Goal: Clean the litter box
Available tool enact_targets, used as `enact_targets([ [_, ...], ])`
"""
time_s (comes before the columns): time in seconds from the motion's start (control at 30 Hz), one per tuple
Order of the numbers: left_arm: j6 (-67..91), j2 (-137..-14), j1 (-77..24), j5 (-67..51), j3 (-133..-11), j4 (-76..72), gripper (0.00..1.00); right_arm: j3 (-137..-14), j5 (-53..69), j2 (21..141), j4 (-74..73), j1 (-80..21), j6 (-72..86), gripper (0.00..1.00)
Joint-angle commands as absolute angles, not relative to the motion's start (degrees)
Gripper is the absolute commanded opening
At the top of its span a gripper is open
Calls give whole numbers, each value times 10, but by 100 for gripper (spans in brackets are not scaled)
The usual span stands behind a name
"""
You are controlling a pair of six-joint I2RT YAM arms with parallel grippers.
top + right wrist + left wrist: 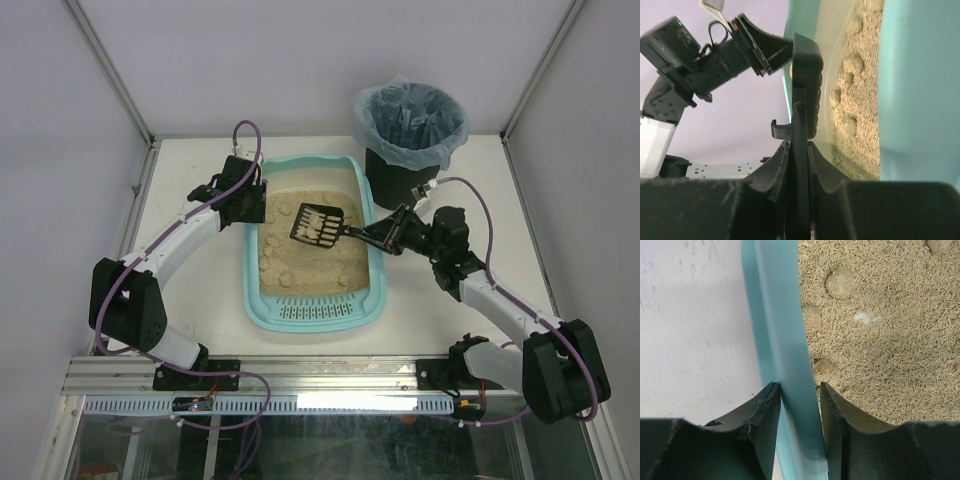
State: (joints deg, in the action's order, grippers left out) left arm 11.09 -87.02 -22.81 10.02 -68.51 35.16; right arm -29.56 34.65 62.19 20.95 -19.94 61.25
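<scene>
Your right gripper [799, 150] is clamped tight on the black scoop [806, 70], loaded with clumps [318, 226] over the litter; your left gripper [797, 390] pinches the litter box [315, 312] by its left rim; the box sits mid-table [420, 320], beside the lined bin [395, 170].

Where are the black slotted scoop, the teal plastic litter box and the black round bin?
Black slotted scoop [318, 224]: top view, loaded head.
Teal plastic litter box [784, 340]: left wrist view, rim.
Black round bin [390, 172]: top view, side wall.
</scene>
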Motion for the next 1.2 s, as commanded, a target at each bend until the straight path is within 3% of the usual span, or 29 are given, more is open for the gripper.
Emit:
enact_targets([
  [0.0,112,-879,-236,62,-694,345,36,-287,296,590,219,-202,628,0],
  [0.07,113,-876,-236,68,-687,344,36,-275,283,569,238,-192,639,0],
  [0.17,112,-877,-236,73,-692,344,37,-348,407,647,219,-228,585,0],
  [0.3,112,-878,-236,63,-690,345,36,-257,270,563,234,-174,663,0],
  [0.4,113,-876,-236,74,-690,345,37,-336,403,646,226,-215,600,0],
  [0.53,112,-880,-236,61,-694,345,36,-293,310,594,224,-204,638,0],
  [0.67,112,-876,-236,74,-691,345,37,-321,366,620,210,-201,623,0],
  [0.8,112,-881,-236,69,-691,344,36,-337,333,592,158,-201,602,0],
  [1.17,111,-883,-236,73,-692,345,41,-549,310,598,-4,-183,537,0],
])
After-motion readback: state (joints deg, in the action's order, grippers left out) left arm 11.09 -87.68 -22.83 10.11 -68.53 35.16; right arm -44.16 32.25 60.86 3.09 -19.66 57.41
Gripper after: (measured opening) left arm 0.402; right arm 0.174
